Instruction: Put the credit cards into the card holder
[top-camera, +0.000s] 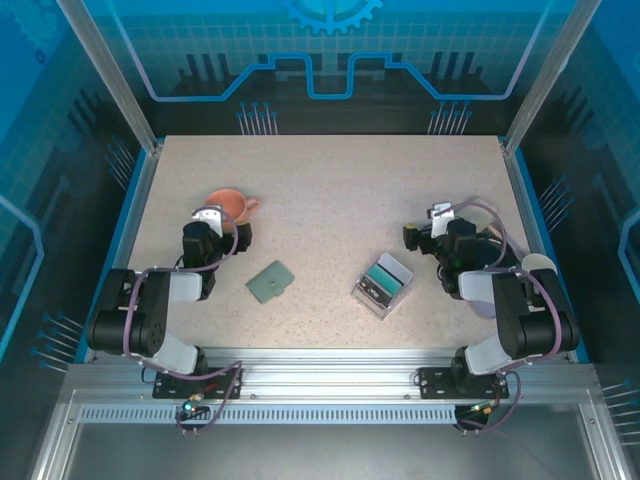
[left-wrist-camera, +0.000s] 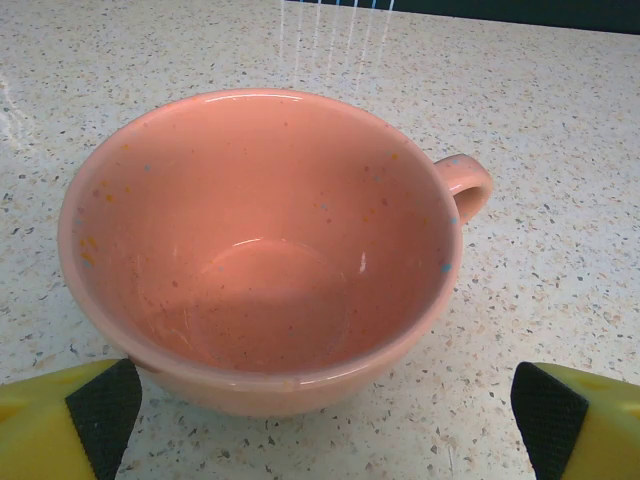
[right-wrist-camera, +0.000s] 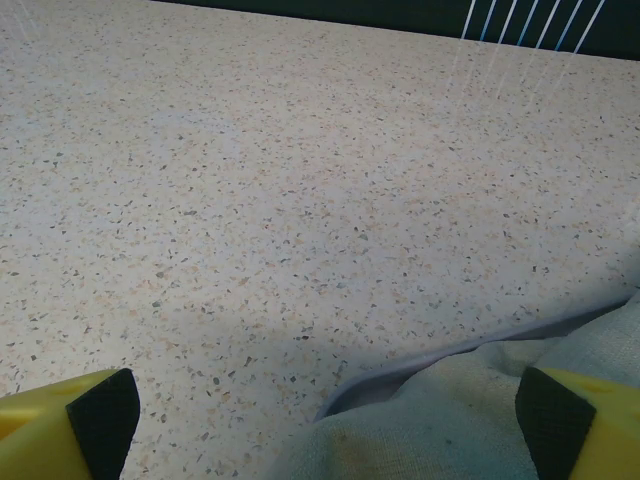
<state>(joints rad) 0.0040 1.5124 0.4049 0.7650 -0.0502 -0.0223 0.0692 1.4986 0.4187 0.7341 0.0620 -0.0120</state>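
Note:
The card holder (top-camera: 271, 281), a flat sage-green wallet, lies closed on the speckled table between the arms. The credit cards (top-camera: 385, 272), a teal one and darker ones, lie in a clear plastic box (top-camera: 368, 297) to its right. My left gripper (top-camera: 218, 228) hovers open at the left, well clear of the wallet; its wrist view shows the yellow, black-padded fingers (left-wrist-camera: 100, 410) spread wide with a peach cup just ahead of them. My right gripper (top-camera: 440, 232) is open at the right, just beyond the box. Its fingers (right-wrist-camera: 100, 410) are spread over a fold of cloth.
A peach cup (left-wrist-camera: 260, 240) with its handle to the right stands just ahead of the left gripper (left-wrist-camera: 320, 420), also seen from above as the cup (top-camera: 232, 205). Grey-green cloth (right-wrist-camera: 480, 420) lies under the right gripper (right-wrist-camera: 320, 420). A pale round object (top-camera: 538, 265) sits by the right arm.

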